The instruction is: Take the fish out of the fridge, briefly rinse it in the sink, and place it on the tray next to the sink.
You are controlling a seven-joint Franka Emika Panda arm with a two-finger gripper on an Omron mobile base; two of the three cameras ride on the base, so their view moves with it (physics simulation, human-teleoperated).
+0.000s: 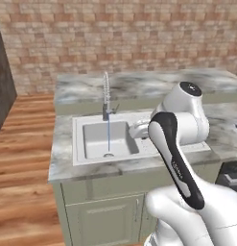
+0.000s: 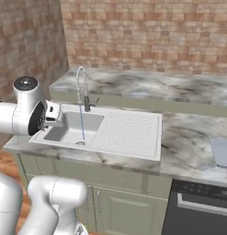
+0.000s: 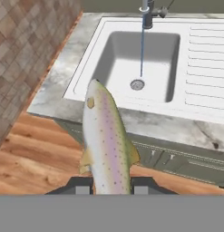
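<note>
Fish pinched between my finger tips, gripper pressed shut on its tail end; head points away from me toward the sink. It hangs out over the wooden floor, just short of the counter edge, not yet above the basin.

Tap is running: a thin stream drops straight to the drain.

Handling, as I judge it: small and light, no strain on the grip. Body looks smooth and tapered, so likely slippery, more so once wet. Held this far back, the long front part could swing or slide out. A hold nearer mid-body, across the thicker flanks, would be safer.

Tray sits on the counter well apart from the basin, beyond the dotted drainboard.
</note>
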